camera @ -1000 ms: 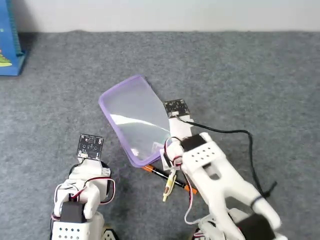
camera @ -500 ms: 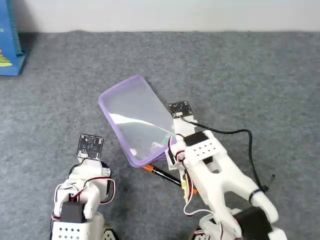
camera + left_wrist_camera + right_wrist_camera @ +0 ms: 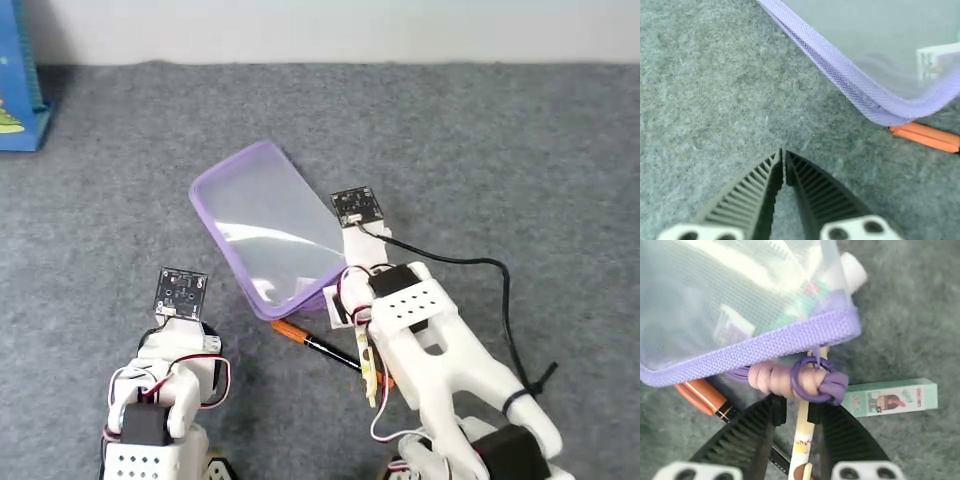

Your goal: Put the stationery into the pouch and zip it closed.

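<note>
While the left gripper is sitting closed by the near edge of the surface, the right gripper is closing over a cream pen at the zip pull of the pouch.

We log the left arm folded back low at the near side in the high view, wrist tipped down. Its left gripper points downward, black ribbed fingers pressed together, tips meeting, nothing between them. We log the right arm stretched forward and angled toward the left arm's side, wrist pitched down. Its right gripper sits low, the two fingers a narrow slot apart over a cream pen running lengthwise between them. The arms are well apart.
</note>
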Robot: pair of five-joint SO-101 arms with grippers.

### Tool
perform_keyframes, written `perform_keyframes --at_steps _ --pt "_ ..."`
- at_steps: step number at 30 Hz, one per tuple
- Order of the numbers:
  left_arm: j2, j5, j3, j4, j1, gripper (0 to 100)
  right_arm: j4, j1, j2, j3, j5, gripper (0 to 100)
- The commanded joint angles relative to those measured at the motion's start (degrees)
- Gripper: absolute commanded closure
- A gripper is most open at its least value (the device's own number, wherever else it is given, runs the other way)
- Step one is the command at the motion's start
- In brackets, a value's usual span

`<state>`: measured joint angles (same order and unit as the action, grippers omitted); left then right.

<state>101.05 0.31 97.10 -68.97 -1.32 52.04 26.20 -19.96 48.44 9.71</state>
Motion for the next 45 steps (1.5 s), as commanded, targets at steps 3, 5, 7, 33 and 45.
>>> perform_keyframes --at_steps 3,5,7,33,45 --pt "0.6 -0.5 -0.5 1.1 -0.2 99 -1.2 1.1 -2.2 -1.2 -0.1 90.4" --pt "0.6 -0.5 -0.5 1.1 -0.2 99 -1.2 0.8 -2.2 -1.2 0.1 90.3" --pt "0.6 -0.5 -0.5 1.1 -0.2 99 -1.1 0.7 -2.2 -1.2 2.1 90.2" --pt "0.6 -0.5 -0.5 1.1 -0.2 99 -2.3 8.7 -2.8 -1.4 8.4 76.3" --pt "0.6 -0.5 -0.5 1.1 -0.2 99 -4.5 8.0 -2.9 -1.4 5.4 78.9"
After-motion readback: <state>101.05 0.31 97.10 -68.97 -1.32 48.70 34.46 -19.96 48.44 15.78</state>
